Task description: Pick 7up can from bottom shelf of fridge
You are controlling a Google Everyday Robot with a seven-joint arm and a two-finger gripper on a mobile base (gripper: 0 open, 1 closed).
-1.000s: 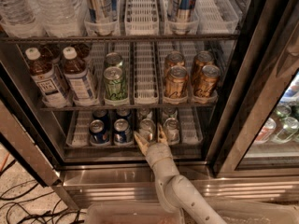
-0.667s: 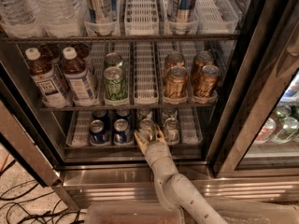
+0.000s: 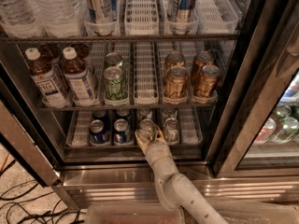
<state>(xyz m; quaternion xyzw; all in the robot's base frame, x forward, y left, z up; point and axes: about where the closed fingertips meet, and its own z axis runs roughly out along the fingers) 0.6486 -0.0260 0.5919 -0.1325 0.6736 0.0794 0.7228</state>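
Observation:
The fridge [image 3: 233,101] stands open before me. On its bottom shelf [image 3: 191,125], a white wire rack with lanes, the 7up can [image 3: 147,126] stands at the front of a middle lane, pale silver with a silver top. My gripper [image 3: 149,135] reaches in from below on a pale arm and sits right at the can's lower part, with the can in its mouth. A similar silvery can [image 3: 171,129] stands one lane to the right. Two dark blue cans [image 3: 97,130] stand to the left.
The middle shelf holds a green can [image 3: 115,82], gold cans [image 3: 175,80] and two tea bottles [image 3: 46,78]. The dark door frame [image 3: 261,92] stands at the right. A clear bin [image 3: 135,213] sits below and cables [image 3: 18,204] lie on the floor at left.

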